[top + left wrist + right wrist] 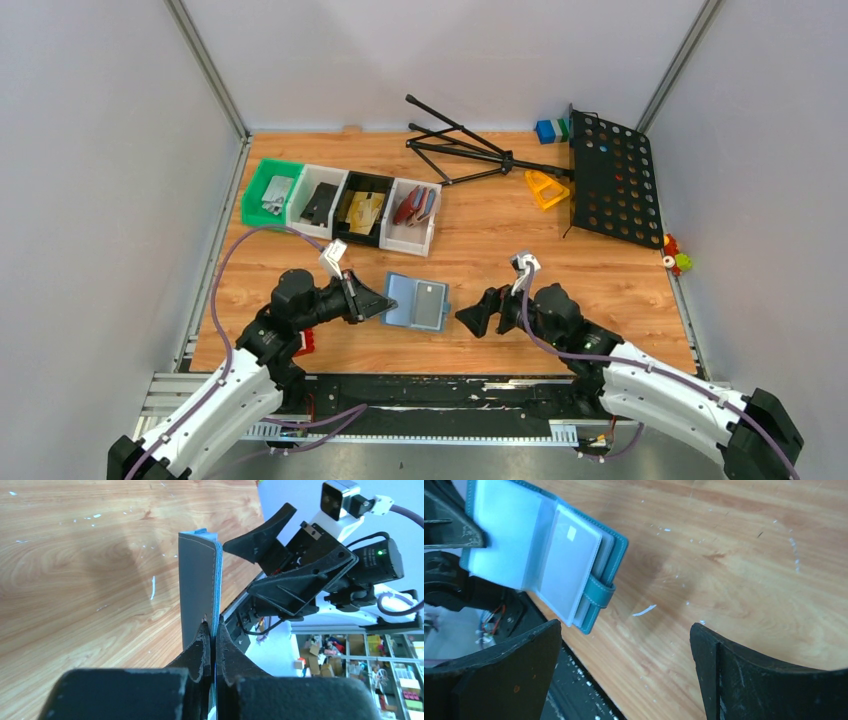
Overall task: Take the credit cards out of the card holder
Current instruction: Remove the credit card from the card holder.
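The card holder (415,302) is a slate-blue bifold wallet held open well above the table, in front of the arms. My left gripper (385,301) is shut on its left edge; in the left wrist view the fingertips pinch the thin cover (199,580) edge-on, and the left gripper (214,630) shows no gap. A grey credit card (571,562) with a small pale square sits in a clear sleeve on the holder's (611,555) right half. Another card may lie behind it, but that is unclear. My right gripper (624,650) stands open just right of the holder (470,318), touching nothing.
A row of bins stands at the back left: green (268,190), white (318,200), black (362,208) and white (412,215), the last with a dark red wallet. A black perforated stand (612,180), its folded tripod (460,150) and a yellow piece (546,188) lie at the back right.
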Robot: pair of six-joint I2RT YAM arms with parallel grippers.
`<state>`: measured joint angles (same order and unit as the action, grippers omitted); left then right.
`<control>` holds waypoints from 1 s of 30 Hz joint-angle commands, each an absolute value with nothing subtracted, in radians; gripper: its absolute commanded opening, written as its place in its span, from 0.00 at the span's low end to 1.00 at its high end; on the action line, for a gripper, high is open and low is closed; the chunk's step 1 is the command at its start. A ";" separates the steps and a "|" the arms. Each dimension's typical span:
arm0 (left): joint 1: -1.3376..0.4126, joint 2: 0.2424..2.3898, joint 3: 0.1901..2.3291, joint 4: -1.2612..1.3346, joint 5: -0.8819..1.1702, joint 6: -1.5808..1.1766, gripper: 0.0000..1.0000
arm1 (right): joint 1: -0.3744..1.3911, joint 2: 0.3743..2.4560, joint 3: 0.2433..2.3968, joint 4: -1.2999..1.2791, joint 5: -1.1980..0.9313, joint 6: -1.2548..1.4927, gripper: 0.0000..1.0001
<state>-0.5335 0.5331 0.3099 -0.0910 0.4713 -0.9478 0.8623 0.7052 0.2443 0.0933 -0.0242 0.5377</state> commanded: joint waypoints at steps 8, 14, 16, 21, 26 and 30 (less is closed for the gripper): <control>-0.529 0.544 0.225 0.271 0.571 -1.124 0.00 | 0.773 0.697 0.151 0.275 -0.331 0.827 1.00; -0.529 0.541 0.206 0.319 0.582 -1.149 0.00 | 0.755 0.704 0.151 0.314 -0.365 0.852 1.00; -0.529 0.541 0.206 0.320 0.584 -1.149 0.00 | 0.753 0.699 0.156 0.314 -0.374 0.855 1.00; -0.529 0.546 0.196 0.362 0.601 -1.173 0.00 | 0.749 0.694 0.162 0.338 -0.383 0.881 1.00; -0.529 0.551 0.177 0.447 0.622 -1.226 0.00 | 0.748 0.687 0.146 0.400 -0.387 0.956 0.99; -0.529 0.549 0.169 0.464 0.622 -1.236 0.00 | 0.748 0.663 0.122 0.436 -0.376 0.995 0.98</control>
